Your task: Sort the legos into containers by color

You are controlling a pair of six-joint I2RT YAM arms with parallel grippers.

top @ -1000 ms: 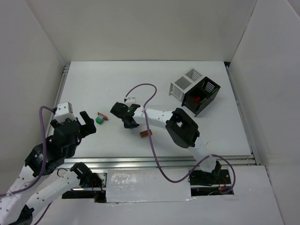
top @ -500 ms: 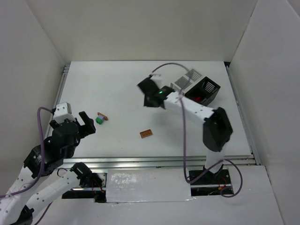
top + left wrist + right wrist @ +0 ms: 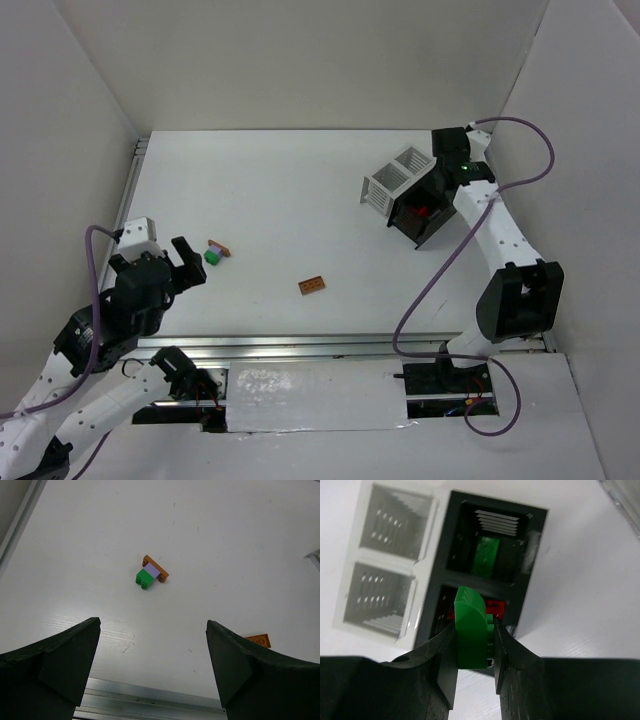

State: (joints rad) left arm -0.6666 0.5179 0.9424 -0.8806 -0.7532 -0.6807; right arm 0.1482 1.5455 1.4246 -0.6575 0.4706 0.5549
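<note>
**Green brick pinched above the black box**

Lower left, the left gripper (image 3: 152, 625) gapes wide, its matte black fingers over the smooth white table (image 3: 300, 190). Ahead lies a small stack (image 3: 150, 573) of green, lilac and orange. At centre lies a flat studded orange plate (image 3: 312, 284). Upper right, a slotted white box (image 3: 378, 192) touches a two-compartment black box (image 3: 448, 205). Over it, the right gripper (image 3: 474, 645) clamps a glossy, round-topped green brick (image 3: 470, 625).

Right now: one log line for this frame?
right gripper: shut on green lego, over black container | left gripper: open, above stacked lego | orange-brown plate: loose on table
</note>
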